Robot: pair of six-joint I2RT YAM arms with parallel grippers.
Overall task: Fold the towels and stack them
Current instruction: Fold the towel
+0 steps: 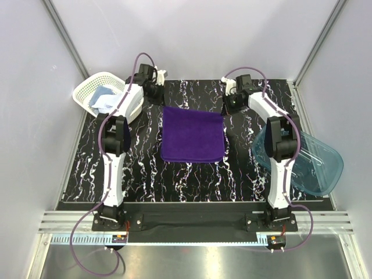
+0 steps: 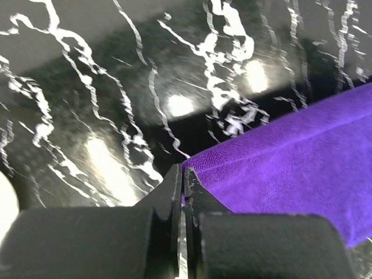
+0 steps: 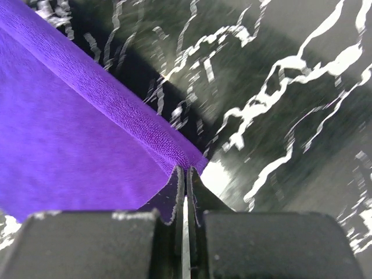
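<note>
A deep purple towel [image 1: 193,135] is held up by its far edge over the middle of the black marbled table [image 1: 145,168]. My left gripper [image 1: 156,95] is at its far left corner. In the left wrist view the jaws [image 2: 183,171] are shut with the purple towel [image 2: 290,157] corner pinched between the tips. My right gripper [image 1: 231,102] is at the far right corner. There too the jaws [image 3: 186,170] are shut on the corner of the purple towel [image 3: 70,145]. A light blue towel [image 1: 104,100] lies crumpled in the basket. No white towel is in view.
A white lattice basket [image 1: 93,84] stands at the far left corner of the table. A translucent blue tub [image 1: 308,160] lies tilted at the right edge, behind my right arm. Grey walls close in the table on three sides.
</note>
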